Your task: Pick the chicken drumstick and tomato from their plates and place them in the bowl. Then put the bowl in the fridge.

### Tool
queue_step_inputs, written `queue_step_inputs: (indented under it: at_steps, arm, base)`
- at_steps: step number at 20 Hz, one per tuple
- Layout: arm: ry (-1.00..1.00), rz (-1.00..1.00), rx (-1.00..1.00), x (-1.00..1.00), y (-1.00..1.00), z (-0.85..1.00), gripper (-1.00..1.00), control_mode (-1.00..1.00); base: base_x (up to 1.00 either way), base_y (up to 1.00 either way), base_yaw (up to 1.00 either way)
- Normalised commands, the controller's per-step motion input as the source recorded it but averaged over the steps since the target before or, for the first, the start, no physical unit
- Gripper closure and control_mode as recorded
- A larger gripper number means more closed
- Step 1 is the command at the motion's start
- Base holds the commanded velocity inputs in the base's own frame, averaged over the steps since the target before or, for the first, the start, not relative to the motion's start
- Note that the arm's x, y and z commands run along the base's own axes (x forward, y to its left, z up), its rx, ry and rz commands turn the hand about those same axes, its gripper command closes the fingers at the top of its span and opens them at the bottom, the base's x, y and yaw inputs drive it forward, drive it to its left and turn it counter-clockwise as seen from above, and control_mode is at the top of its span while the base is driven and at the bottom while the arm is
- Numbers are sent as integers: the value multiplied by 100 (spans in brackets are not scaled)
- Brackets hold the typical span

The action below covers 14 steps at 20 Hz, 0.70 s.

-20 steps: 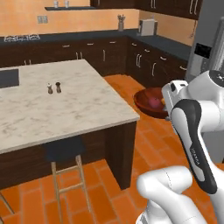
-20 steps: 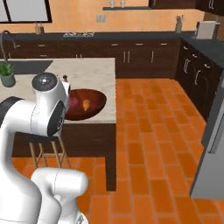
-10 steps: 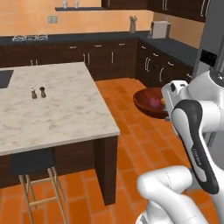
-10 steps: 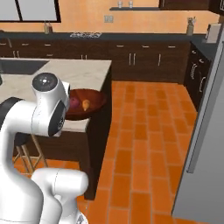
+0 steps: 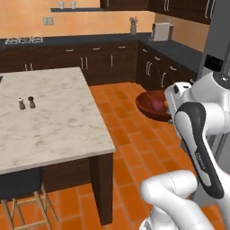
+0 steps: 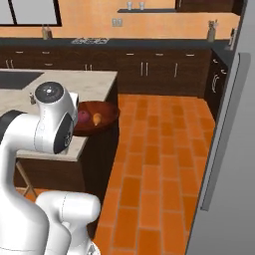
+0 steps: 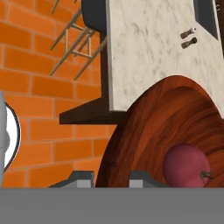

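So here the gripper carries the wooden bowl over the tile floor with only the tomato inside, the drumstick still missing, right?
Not quite. The bowl, clamped at its rim by the gripper over the orange floor, holds both the tomato and the chicken drumstick. The right base view shows them side by side inside it.

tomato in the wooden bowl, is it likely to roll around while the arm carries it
Probably somewhat. The small dark red round tomato lies loose on the smooth, glossy curved inside of the reddish-brown wooden bowl, so tilting could roll it. The bowl's raised rim should likely keep it in, beside the orange-brown chicken drumstick.
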Motion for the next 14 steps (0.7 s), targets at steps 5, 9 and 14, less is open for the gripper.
queue_step_inputs:
  at_steps: [5, 9, 14]
  arm:
    - [0, 0, 0, 0, 0, 0, 100, 100]
    - [0, 0, 0, 0, 0, 0, 100, 100]
    - [0, 0, 0, 0, 0, 0, 100, 100]
  base:
    - [39, -27, -4]
    - [42, -66, 2]
    - [63, -42, 6]
